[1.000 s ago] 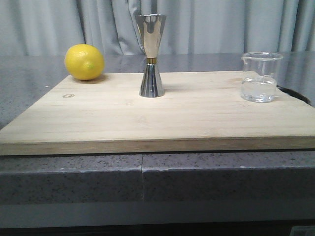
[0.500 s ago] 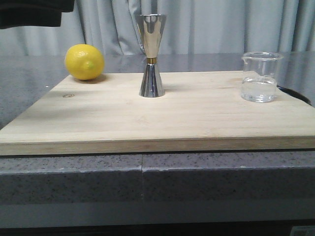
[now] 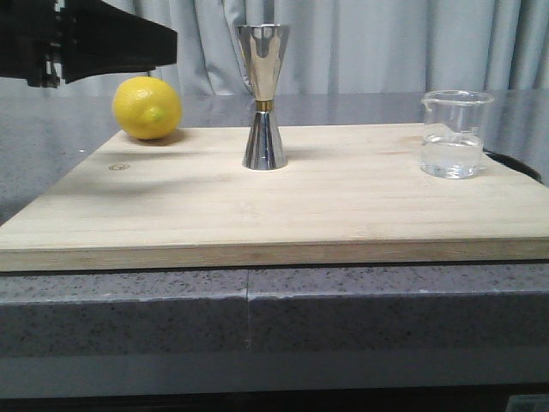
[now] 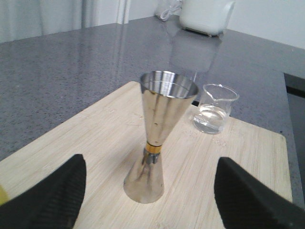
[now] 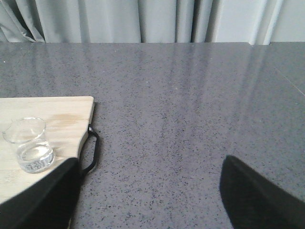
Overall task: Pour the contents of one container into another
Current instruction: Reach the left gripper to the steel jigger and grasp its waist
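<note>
1. The beaker [image 3: 455, 135] stands upright on the board [image 3: 343, 202], near its right edge and toward the far side. It holds a little clear liquid, less than half of its height.
2. The jigger [image 3: 264, 96] stands upright near the far edge of the board, about in the middle of that edge and well apart from the beaker. A lemon [image 3: 147, 108] lies at the far left corner.
3. The left gripper [image 4: 147, 200] hangs above the left part of the board. Its fingers are spread wide and hold nothing, and in the left wrist view the jigger stands between them, farther on and not touched.
4. The right gripper [image 5: 147, 200] is off the board, over the counter [image 5: 190, 105] beyond the right edge. Its fingers are also spread wide and empty; the beaker is to one side of them, not between.
5. I think the beaker is light, stiff and fragile, and its glass wall is smooth, so it can slip. I would take it around the middle of the wall, above the liquid line, with the lip turned away from the fingers, and squeeze gently.
6. The jigger looks top-heavy on a small foot, and its metal is slippery. If it must be steadied, the narrow waist at the gold band seems the best place to hold.
</note>
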`<state>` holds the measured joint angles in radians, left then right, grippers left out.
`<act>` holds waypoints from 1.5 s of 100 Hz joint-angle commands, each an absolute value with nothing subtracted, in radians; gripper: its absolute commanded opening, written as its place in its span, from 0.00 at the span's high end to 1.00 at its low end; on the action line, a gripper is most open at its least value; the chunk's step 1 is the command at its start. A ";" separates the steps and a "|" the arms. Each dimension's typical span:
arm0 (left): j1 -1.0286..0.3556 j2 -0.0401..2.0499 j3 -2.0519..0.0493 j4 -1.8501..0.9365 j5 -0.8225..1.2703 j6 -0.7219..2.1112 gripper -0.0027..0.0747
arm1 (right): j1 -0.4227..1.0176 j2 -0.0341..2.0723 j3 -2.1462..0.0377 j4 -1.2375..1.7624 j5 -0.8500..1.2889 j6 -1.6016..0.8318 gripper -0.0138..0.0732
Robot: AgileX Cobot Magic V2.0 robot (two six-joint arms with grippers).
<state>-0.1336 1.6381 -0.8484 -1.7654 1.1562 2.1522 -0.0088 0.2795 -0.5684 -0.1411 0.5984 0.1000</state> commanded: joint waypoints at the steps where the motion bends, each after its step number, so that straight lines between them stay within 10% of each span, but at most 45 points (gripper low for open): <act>1: -0.171 1.630 -0.878 -1.853 1.236 2.266 0.31 | -0.016 0.297 -0.603 -0.150 0.528 0.093 0.21; 107: -0.369 1.934 -1.214 -1.853 1.183 2.219 0.31 | -0.016 0.297 -0.603 -0.150 0.540 0.093 0.21; 150: -0.369 1.934 -1.214 -1.853 1.216 2.219 0.69 | -0.016 0.297 -0.603 -0.150 0.542 0.093 0.21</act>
